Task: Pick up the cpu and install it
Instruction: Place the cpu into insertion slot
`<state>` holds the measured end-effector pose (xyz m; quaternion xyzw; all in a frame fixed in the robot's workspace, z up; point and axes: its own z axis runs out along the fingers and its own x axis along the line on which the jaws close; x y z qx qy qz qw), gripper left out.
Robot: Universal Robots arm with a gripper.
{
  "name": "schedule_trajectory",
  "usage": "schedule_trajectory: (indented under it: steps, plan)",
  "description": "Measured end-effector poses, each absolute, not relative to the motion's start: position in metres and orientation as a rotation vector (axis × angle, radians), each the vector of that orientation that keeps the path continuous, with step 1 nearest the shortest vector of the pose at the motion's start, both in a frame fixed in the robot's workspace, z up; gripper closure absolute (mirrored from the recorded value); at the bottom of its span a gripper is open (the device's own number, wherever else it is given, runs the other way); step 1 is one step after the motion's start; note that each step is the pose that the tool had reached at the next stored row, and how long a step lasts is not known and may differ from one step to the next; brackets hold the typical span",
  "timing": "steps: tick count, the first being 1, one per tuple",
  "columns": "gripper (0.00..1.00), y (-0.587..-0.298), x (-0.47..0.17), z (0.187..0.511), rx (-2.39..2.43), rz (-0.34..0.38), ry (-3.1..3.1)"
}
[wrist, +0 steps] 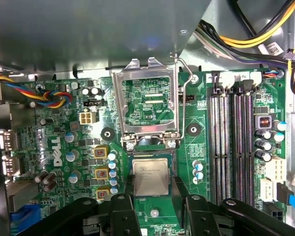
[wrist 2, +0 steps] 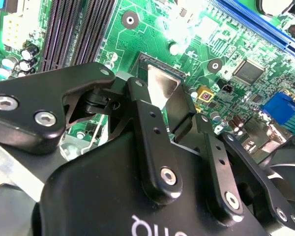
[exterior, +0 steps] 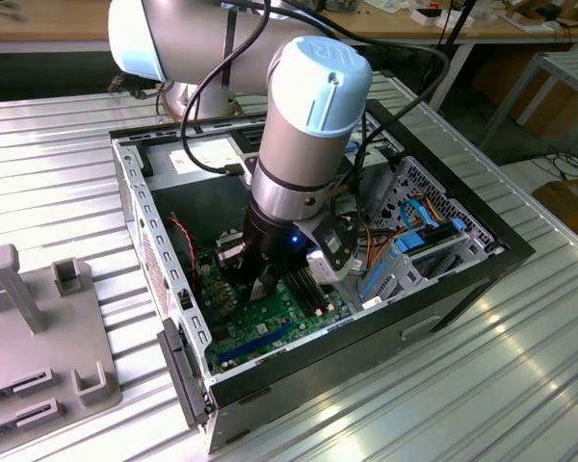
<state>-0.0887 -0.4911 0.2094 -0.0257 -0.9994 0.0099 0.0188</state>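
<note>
Down inside the open computer case (exterior: 366, 351), the exterior view has the gripper (exterior: 263, 286) hanging over the green motherboard (exterior: 270, 327), and the arm (exterior: 299, 144), smooth grey metal with a pale blue cap, blocks the patch of board beneath it. In the second wrist view, matte black fingers (wrist 2: 147, 128) with round screw heads cover most of the socket (wrist 2: 147, 58); a bright, mirror-smooth wedge of the cpu (wrist 2: 162, 86) shows between them, within the socket's black frame. In the first wrist view the cpu (wrist: 150, 176) is a small flat square with a pale silver-grey top, at the socket beside its raised metal lid (wrist: 145, 103). The fingers (wrist: 129, 186) stand narrow, one against each of two opposite edges; the gripper cuts off one edge. Whether the cpu is seated or just above the socket, I cannot tell.
</note>
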Motion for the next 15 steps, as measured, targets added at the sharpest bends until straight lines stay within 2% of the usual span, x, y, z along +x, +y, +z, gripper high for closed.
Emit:
schedule_trajectory:
  steps: [10,11,15]
  plan:
    - [0.56,-0.4911,-0.0896,0.2096,-0.053,0.030,-3.104]
    - [0.50,-0.4911,-0.0896,0.2096,-0.053,0.030,-3.104]
    - [0.50,-0.4911,-0.0898,0.2093,-0.052,0.024,-3.104]
